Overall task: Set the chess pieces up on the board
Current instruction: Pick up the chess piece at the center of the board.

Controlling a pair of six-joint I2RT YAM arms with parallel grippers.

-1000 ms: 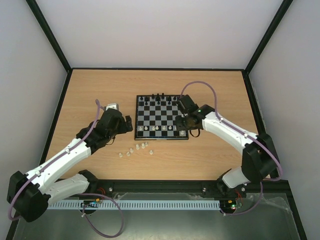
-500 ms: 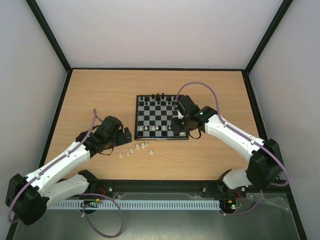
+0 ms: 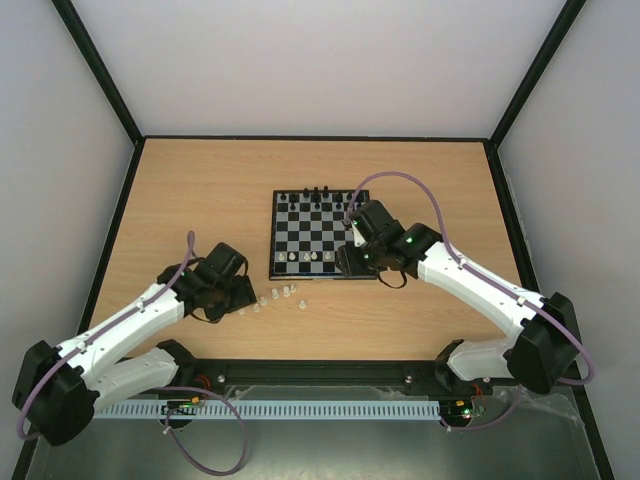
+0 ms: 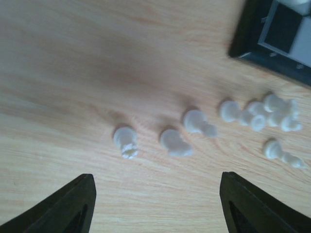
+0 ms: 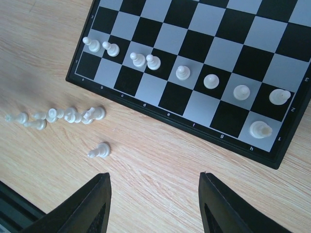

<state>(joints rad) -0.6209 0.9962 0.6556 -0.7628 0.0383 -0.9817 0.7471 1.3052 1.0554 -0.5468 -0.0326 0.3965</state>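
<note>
The board lies mid-table; it also shows in the right wrist view and as a corner in the left wrist view. A row of whitish pawns stands on its second near rank, with one larger whitish piece on the near right corner square. Several loose whitish pieces lie on the wood before the board's left near corner, one pawn apart. My left gripper is open and empty just short of them. My right gripper is open and empty over the wood by the board's near edge.
Several black pieces stand along the board's far edge. A black frame rims the wooden table, with grey walls beyond it. The right arm's purple cable loops over the board's right side.
My left gripper has moved toward the near side, down to the loose whitish pieces. My right gripper has drawn back from the board's near right corner toward its near edge.
</note>
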